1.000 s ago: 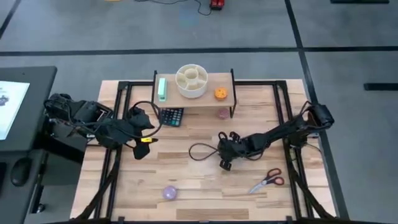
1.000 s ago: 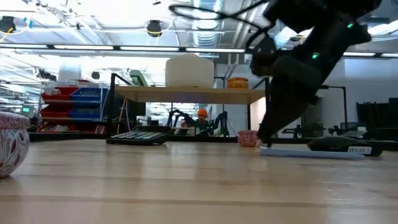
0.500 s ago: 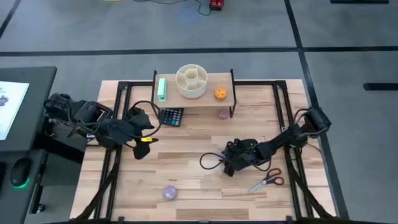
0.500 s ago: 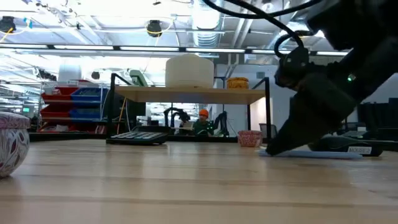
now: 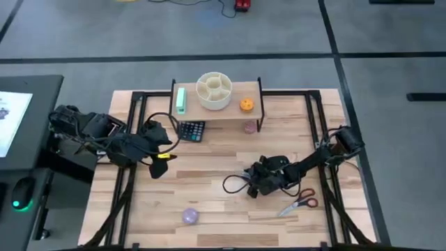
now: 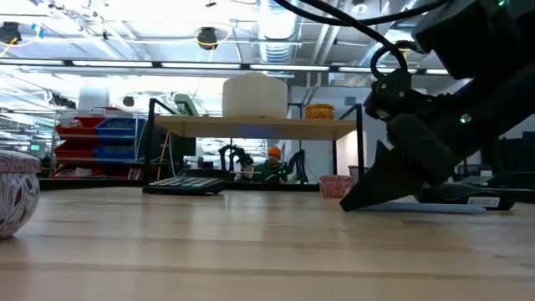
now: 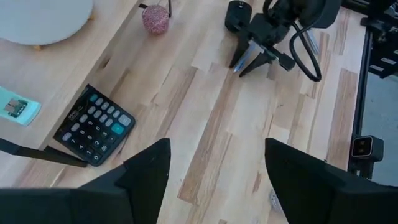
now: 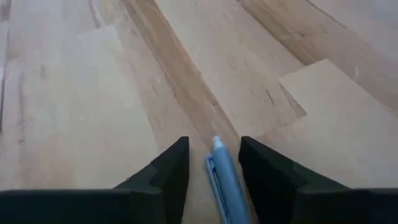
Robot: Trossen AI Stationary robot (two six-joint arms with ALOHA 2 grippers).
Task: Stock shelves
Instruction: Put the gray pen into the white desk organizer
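Reaching low over the surface (image 5: pixel 209 160) at lower centre-right of the high view, the right end effector (image 5: pixel 252 190) is in the pick-up step: its fingers are spread with a light-blue pen (image 8: pixel 225 180) lying between them, not yet pinched. The wrist view shows the pen's long axis running parallel to the fingers and roughly along the wood grain, its tip pointing forward past the fingertips. My judgement is that the next move calls for pressing the fingers together on the barrel, lifting, and carrying it up-frame to the shelf.

That shelf (image 5: pixel 254 111) sits at upper centre of the high view, long axis left to right, already bearing a green block (image 5: pixel 182 100), a white divided bowl (image 5: pixel 214 90) and a small orange item (image 5: pixel 247 104). A calculator (image 5: pixel 192 130) and a pink item (image 5: pixel 250 127) lie just below it; scissors (image 5: pixel 300 203) and a purple ball (image 5: pixel 190 215) remain lower down.

At centre-left waits the left end effector (image 5: pixel 159 169), fingers spread wide and empty in its wrist view.
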